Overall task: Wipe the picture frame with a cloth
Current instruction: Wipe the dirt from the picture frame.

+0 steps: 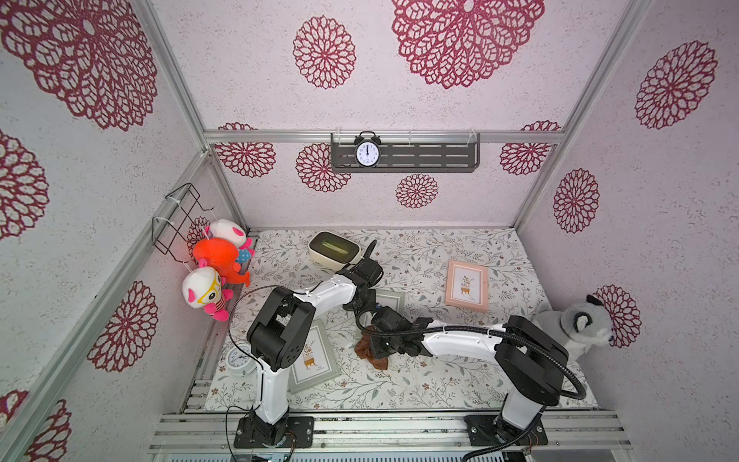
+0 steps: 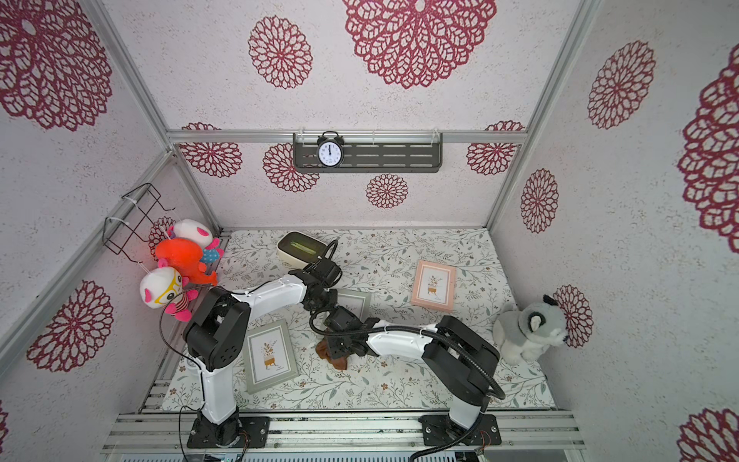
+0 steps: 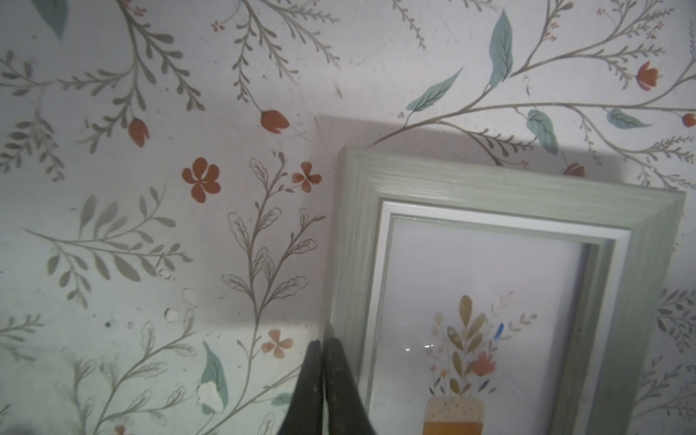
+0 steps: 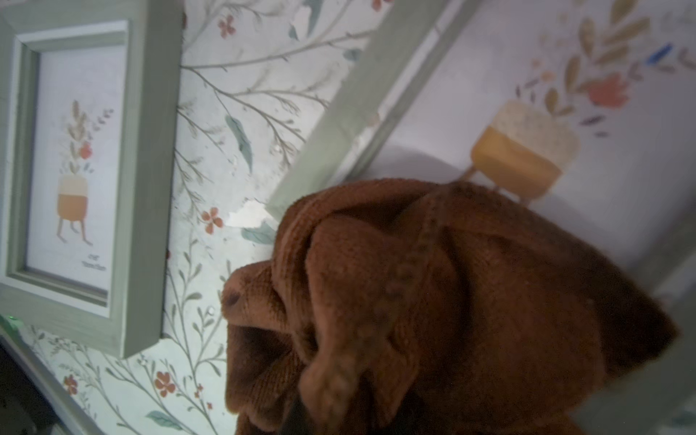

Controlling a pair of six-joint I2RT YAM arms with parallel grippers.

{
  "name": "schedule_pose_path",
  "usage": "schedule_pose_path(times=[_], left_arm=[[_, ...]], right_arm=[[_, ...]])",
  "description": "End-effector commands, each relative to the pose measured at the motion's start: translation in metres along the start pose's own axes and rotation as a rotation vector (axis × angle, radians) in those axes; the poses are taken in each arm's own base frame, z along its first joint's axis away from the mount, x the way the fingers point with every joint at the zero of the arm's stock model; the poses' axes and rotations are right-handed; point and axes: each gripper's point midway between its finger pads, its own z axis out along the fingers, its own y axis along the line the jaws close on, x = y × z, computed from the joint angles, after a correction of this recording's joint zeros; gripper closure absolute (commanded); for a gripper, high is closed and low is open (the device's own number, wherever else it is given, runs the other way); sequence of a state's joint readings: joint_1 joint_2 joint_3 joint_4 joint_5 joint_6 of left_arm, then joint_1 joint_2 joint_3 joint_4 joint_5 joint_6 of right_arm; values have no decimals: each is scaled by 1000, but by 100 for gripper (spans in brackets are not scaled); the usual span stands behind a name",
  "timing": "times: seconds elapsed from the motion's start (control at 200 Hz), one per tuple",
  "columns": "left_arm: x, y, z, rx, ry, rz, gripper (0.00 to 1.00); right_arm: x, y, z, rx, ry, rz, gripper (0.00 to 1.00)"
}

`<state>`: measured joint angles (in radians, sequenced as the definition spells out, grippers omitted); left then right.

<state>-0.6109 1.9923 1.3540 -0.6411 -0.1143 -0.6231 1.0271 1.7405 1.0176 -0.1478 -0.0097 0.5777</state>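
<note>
1. Two grippers were in view: the left gripper [image 3: 323, 344] had its jaws pressed together and empty, tips at the outer edge of the grey-green picture frame [image 3: 489, 188].
2. The right gripper [image 1: 376, 354] clamped the bunched cloth [image 4: 452, 301] at that frame's corner; contact with the frame could not be determined.

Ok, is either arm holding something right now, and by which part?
The right end effector holds the rust-brown cloth by a bunched fold, the rest drooping. The left end effector is shut on nothing.
</note>
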Motion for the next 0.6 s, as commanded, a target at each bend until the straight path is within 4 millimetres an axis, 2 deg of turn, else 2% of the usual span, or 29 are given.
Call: schedule_pose_path(times=[0.0,0.13,0.26,0.43,0.59], left_arm=[[99,5,47,-33,332,52,93],[99,5,48,-32,335,55,93],[100,4,48,-31,337,57,93],[100,4,49,-31,340,59,93],[100,5,50,-33,341,59,94]], right_arm=[[-46,-3,-5,-5,-144,29,100],[-38,-20,2,27,-132,76,100],[-25,-44,0,65,-125,143,100],[2,-64,-7,114,-71,159,100],[21,-82,-24,158,-55,187,100]])
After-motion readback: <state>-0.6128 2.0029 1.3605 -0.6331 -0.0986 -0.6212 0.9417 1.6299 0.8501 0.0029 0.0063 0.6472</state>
